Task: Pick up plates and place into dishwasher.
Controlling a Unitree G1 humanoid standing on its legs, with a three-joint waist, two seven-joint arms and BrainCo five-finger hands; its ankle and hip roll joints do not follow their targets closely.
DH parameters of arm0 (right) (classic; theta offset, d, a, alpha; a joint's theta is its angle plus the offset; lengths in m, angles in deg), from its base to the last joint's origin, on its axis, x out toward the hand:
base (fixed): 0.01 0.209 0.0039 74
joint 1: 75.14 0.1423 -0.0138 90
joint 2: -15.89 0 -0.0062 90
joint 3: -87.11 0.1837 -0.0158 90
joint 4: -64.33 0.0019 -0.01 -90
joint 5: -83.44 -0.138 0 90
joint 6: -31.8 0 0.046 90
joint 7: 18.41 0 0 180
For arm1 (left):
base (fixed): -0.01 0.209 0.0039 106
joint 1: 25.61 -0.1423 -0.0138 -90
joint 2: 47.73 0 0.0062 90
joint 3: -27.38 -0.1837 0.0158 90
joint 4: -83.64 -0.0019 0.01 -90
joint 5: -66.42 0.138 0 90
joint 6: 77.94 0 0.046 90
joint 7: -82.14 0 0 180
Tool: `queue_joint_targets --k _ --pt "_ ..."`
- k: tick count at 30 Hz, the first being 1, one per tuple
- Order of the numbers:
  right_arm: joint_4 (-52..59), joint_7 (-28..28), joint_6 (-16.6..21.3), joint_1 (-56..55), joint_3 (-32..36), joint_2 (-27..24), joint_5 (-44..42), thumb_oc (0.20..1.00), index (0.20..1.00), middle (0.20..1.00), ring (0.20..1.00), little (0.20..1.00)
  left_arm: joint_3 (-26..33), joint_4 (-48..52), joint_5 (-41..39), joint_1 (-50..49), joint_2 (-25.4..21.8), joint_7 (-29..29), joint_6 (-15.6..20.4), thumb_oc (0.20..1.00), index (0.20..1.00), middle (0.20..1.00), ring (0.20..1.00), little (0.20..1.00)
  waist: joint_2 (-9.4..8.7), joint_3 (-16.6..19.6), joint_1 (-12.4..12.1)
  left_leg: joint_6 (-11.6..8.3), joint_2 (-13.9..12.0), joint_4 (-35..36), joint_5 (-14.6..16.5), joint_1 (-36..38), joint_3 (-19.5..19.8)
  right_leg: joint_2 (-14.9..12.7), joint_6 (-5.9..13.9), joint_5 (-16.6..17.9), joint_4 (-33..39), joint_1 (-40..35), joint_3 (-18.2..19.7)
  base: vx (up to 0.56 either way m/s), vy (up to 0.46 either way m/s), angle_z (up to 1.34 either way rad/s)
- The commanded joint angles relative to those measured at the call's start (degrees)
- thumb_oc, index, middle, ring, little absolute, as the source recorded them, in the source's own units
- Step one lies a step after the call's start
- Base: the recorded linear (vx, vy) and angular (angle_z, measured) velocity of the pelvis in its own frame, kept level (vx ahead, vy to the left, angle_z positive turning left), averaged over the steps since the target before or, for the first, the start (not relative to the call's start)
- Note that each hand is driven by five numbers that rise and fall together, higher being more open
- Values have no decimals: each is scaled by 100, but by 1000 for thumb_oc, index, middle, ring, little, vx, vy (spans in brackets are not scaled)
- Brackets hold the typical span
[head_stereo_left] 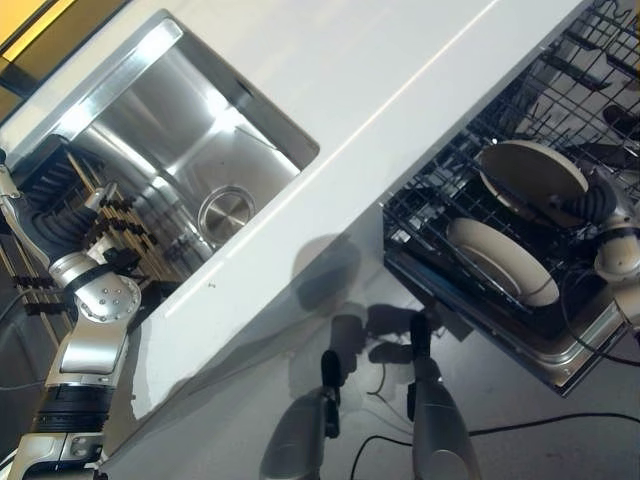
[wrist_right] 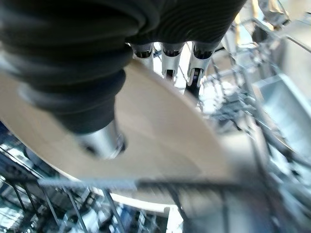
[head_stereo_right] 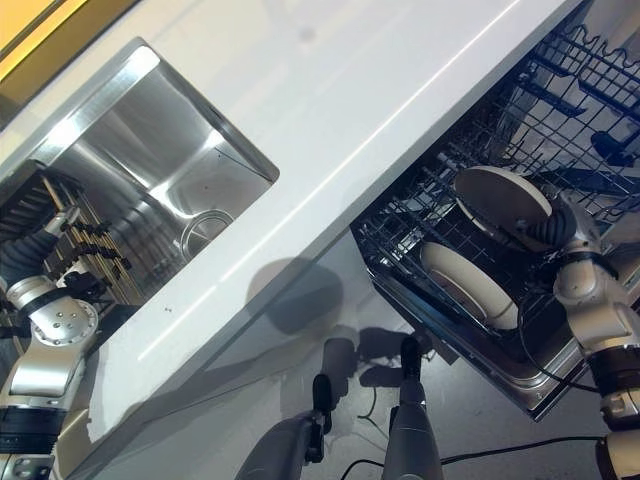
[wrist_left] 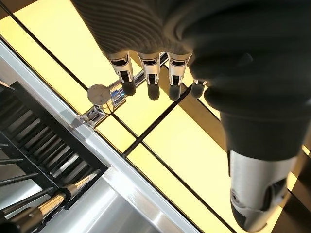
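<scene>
A standing plate [head_stereo_left: 500, 265] and upright wire tines crowd the rack [head_stereo_left: 440, 200].

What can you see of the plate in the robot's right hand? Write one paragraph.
The plate is round, cream and plain, glossy like ceramic. It is tilted on edge in the black wire rack of the open dishwasher. The right hand is letting go of its rim, thumb on one face, fingers behind. A second plate stands in the rack.

Two cream plates at the right: one [head_stereo_right: 470, 283] standing on edge in the black wire dishwasher rack [head_stereo_right: 420, 215], the other [head_stereo_right: 500, 203] just beyond, tilted, being let go by the right hand [head_stereo_right: 556, 222].
</scene>
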State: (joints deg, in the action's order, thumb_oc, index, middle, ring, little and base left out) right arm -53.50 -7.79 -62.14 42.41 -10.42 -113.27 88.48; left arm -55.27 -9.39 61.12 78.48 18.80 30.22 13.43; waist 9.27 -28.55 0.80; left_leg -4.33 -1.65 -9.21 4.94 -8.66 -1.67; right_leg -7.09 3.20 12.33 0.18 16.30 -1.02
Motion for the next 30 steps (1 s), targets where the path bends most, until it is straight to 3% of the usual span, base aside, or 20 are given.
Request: queue_joint_targets --k 1,17,24,30 --pt "454 301 37 -27 200 -119 -53 1000 1000 1000 1000 1000 -60 333 75 -113 -275 -1 66 1000 1000 1000 1000 1000 -18 34 106 -62 -111 -234 -420 -570 359 -248 107 -1135 -932 72 -184 0 0 0" --pt "1481 962 -178 -966 1173 296 34 1000 1000 1000 1000 1000 123 265 316 -583 -116 382 172 1000 1000 1000 1000 1000 -207 485 277 73 36 -327 -156 -66 176 -292 216 -1061 -727 -533 33 2 10 0" --pt "1885 1105 -218 -1483 1597 557 -134 1000 1000 1000 1000 1000 124 180 417 -798 145 429 295 1000 1000 1000 1000 1000 -119 552 462 141 145 -368 -80 60 50 -348 269 -1030 -757 -563 251 16 79 -10" --pt "2030 1669 -146 -1477 1569 994 -972 1000 1000 1000 1000 1000 -97 64 459 -768 367 268 385 1000 1000 1000 1000 1000 -3 391 573 204 263 -656 32 -117 -17 -371 270 -1003 -896 -332 471 -50 72 -21"
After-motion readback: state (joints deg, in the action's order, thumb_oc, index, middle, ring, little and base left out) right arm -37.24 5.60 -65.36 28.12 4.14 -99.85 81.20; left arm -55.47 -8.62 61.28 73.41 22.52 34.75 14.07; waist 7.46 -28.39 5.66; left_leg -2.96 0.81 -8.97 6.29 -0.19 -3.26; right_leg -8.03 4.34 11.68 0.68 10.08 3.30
